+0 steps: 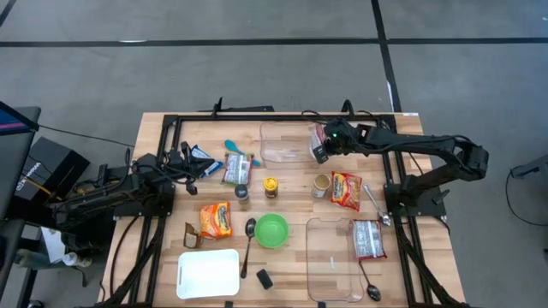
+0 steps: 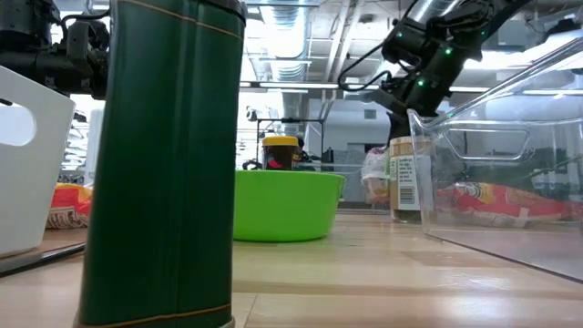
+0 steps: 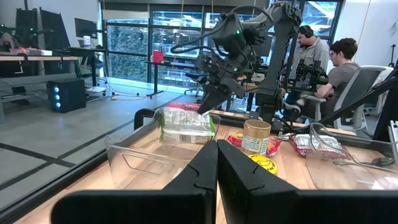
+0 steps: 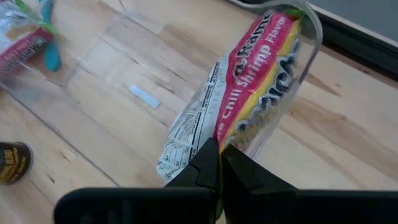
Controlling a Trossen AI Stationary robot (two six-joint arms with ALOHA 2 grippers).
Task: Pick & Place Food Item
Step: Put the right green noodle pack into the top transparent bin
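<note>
A red, yellow and white ramen packet (image 4: 249, 93) hangs over the far clear container (image 1: 267, 130), with my right gripper (image 1: 318, 145) shut on it. The left wrist view shows the packet (image 3: 183, 124) inside the container's walls (image 3: 130, 155). Whether its lower end rests on the floor there, I cannot tell. My left gripper (image 3: 216, 155) waits shut and holding nothing at the table's left side (image 1: 184, 168). My right gripper pinches the packet's coloured end (image 4: 198, 140) between its two fingertips. The fingers slant down from the table's right side. The packet hangs below them, tilted, within the far clear container.
A second clear container (image 1: 330, 257) at the near right has a ramen packet (image 1: 370, 239) beside it. More packets (image 1: 216, 220) (image 1: 347, 190) (image 1: 235, 168), a green bowl (image 1: 271, 230), a white tray (image 1: 208, 274), a can (image 1: 270, 186), a cup (image 1: 321, 184) and spoons (image 1: 249, 244) lie about.
</note>
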